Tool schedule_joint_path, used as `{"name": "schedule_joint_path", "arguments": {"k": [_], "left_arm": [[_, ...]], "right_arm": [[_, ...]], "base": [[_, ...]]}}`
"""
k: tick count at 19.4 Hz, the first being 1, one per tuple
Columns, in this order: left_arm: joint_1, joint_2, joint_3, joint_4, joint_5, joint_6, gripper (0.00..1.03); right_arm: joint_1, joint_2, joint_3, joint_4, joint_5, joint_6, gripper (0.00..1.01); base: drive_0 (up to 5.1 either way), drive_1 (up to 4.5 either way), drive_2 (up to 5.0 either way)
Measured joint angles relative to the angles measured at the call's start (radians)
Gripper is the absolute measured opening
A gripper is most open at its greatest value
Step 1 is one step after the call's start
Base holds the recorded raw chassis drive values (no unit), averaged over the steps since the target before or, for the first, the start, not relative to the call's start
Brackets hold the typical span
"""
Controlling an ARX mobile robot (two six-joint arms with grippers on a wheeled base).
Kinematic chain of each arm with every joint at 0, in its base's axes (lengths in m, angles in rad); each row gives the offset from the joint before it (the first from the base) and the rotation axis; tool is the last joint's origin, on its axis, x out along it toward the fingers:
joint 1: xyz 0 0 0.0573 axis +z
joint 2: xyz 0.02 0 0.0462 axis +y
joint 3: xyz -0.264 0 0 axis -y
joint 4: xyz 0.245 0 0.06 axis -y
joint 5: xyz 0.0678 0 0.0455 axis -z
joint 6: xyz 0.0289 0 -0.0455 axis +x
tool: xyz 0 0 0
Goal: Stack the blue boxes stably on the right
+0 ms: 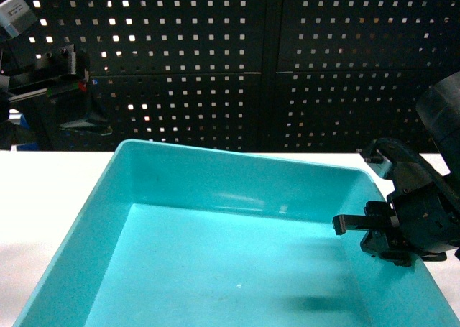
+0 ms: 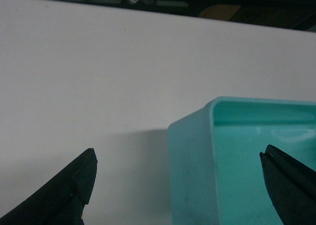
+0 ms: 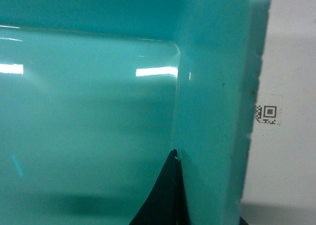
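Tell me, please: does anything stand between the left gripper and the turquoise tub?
Nothing visible does. The left gripper is open above the white table beside the turquoise tub, near its corner.

Just one tub (image 1: pixel 215 219) showing, the light turquoise one, sitting on one white table (image 1: pixel 43 197). Two claws: left (image 2: pixel 177 185) and right (image 1: pixel 374 230). One small QR sticker (image 3: pixel 268 114) on the table beside the tub. One black pegboard wall (image 1: pixel 251 61) behind it all.

tub (image 1: pixel 215 226): light turquoise | table (image 2: pixel 98 76): white | pegboard (image 1: pixel 287 68): black, square holes
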Motion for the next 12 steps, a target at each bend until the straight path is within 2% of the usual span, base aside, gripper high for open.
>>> {"name": "schedule_joint_path", "arguments": {"k": [2,5,9,12], "left_arm": [[0.013,0.0,-0.015,-0.023,0.014,0.0,0.98],[0.012,-0.01,-0.016,-0.071,0.074,0.0,0.98],[-0.058,-0.034,-0.003,-0.121,0.15,-0.005,0.98],[-0.098,-0.019,0.005,-0.139,0.152,-0.008,0.98]], "right_arm": [[0.003,-0.006,-0.006,0.005,0.005,0.001,0.02],[0.014,-0.017,-0.024,0.026,0.031,0.001,0.02],[0.022,-0.017,-0.024,0.027,0.04,0.004,0.02],[0.029,-0.017,-0.017,0.019,0.053,0.005,0.02]], "base": [[0.0,0.0,0.0],[0.0,0.0,0.0],[0.0,0.0,0.0],[0.0,0.0,0.0]]}}
